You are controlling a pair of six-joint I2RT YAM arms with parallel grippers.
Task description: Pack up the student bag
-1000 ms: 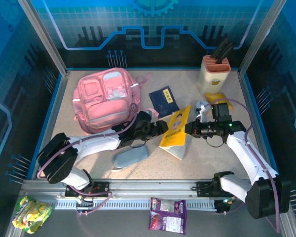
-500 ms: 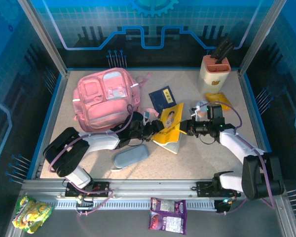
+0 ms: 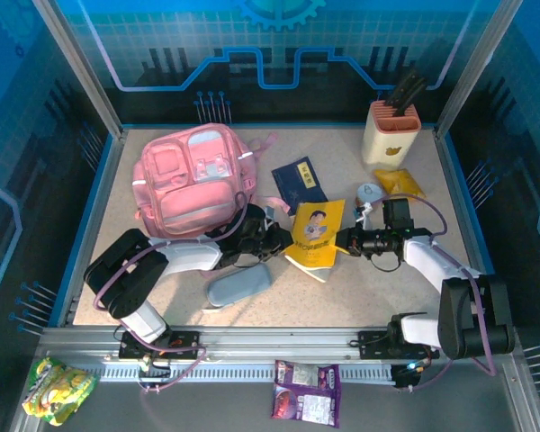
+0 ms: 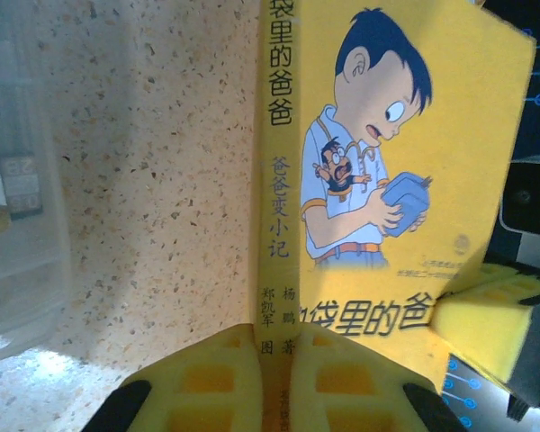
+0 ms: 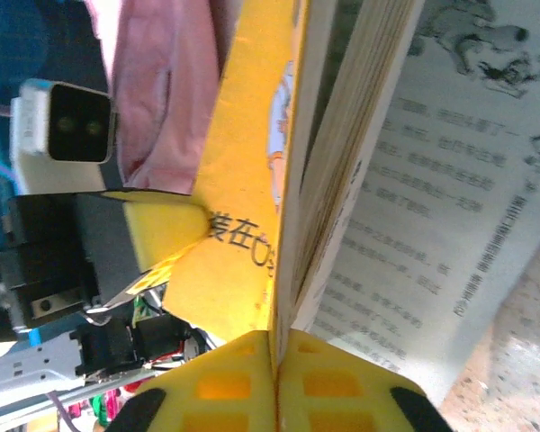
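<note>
Lying flat on the far left part of a speckled table [image 3: 369, 292], the student bag [image 3: 193, 180] is seen from above as a large pink backpack with its front pockets turned upward. A yellow storybook [image 3: 315, 236] is held between the two arms near the table's middle. The left gripper [image 3: 283, 236] is clamped on the book's left edge, and the right gripper [image 3: 344, 241] is clamped on its right edge.

The bag is placed beyond and to the left of the left gripper, near it but not touched by it. A pink strap [image 3: 268, 202] is laid on the table between them. The bag is set well apart from the right gripper, with the book between.

In the left wrist view, that gripper's yellow foam pads [image 4: 216, 378] are pressed onto the book's spine, where black Chinese characters are printed. A cartoon boy is drawn on the cover. In the right wrist view, that gripper's pads [image 5: 211, 387] are closed narrowly on the thin front cover, and printed pages are fanned open to the right. Pink fabric of the bag is seen behind the book.

A dark blue booklet [image 3: 299, 184] is placed just beyond the storybook. A grey-blue pencil case [image 3: 238, 286] is placed nearer than the left gripper. A cream knife block [image 3: 391, 133] is stood at the far right.
</note>
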